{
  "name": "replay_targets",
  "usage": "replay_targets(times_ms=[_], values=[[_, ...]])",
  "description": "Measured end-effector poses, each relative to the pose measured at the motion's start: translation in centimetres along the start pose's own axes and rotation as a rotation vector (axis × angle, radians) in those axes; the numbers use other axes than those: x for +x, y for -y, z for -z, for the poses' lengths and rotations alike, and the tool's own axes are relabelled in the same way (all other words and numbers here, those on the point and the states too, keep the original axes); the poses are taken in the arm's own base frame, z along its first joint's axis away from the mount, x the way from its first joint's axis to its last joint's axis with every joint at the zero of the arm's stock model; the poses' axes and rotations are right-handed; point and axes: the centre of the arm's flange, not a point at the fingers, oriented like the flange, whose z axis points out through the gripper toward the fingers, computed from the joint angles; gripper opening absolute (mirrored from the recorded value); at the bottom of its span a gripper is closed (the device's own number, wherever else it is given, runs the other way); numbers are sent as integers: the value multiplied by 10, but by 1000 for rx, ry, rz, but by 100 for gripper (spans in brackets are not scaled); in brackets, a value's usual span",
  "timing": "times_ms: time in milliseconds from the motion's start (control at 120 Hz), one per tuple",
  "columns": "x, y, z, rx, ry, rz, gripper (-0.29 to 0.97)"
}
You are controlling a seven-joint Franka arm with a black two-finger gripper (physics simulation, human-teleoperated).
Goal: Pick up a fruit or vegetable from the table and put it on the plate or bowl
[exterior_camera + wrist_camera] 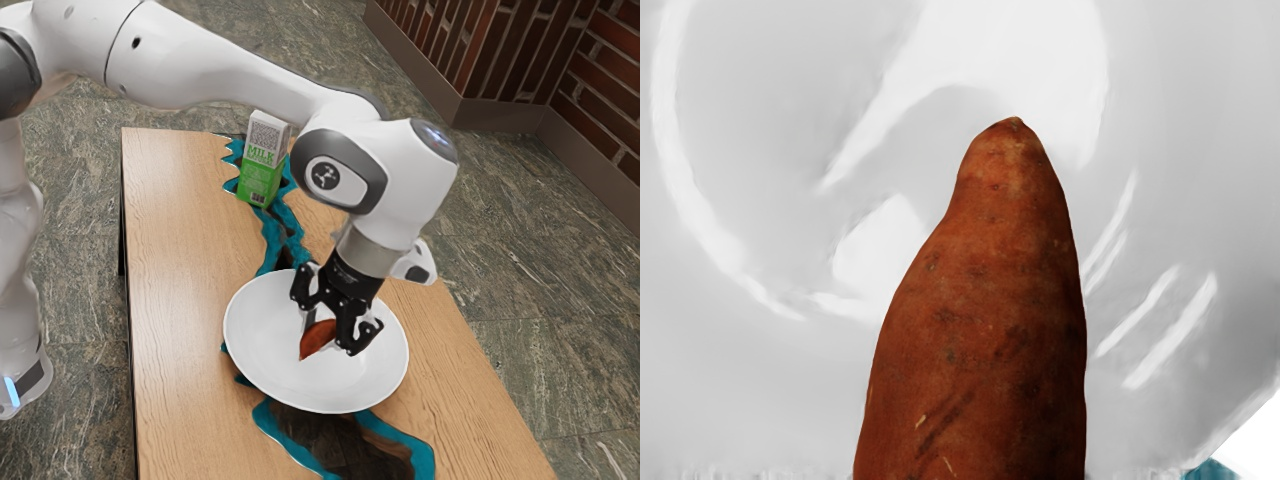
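Sweet potato (980, 330), reddish-brown with dark flecks, closest to the wrist camera, tapered tip pointing away from the hand, set against the glossy white plate (740, 350) beneath. Black claw (328, 338) in the exterior view, fingers pinching the sweet potato from two sides, tuber hanging tilted between them with its lower end over the middle of the plate; contact between tuber and plate not discernible. White arm (200, 60) entering from the exterior view's upper left, bent at the wrist and pointing steeply down over the plate. Plate resting on the wooden surface (170, 260), astride a jagged teal seam (275, 235) running lengthwise through the wood. Green-and-white milk carton (263, 158) upright on the same seam, well apart from the plate, toward the far end of the surface and partly behind the arm. Grey-green stone floor (540, 260) around the surface; brick wall (500, 40) at the exterior view's upper right.
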Motion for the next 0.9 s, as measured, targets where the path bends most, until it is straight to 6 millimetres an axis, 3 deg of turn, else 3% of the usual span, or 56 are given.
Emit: replay_targets(times_ms=[208, 408, 483, 567, 808, 842, 900], values=[[-27, -13, -2, 7, -7, -48, 16], [-29, -13, -1, 4, -8, -44, 18], [-22, -11, 0, -7, -10, -26, 38], [-10, -6, 2, -17, -8, 3, 52], [44, 21, 5, -24, -29, 107, 65], [50, 26, 12, -21, -58, 110, 66], [51, 30, 73, -91, -150, 100, 67]])
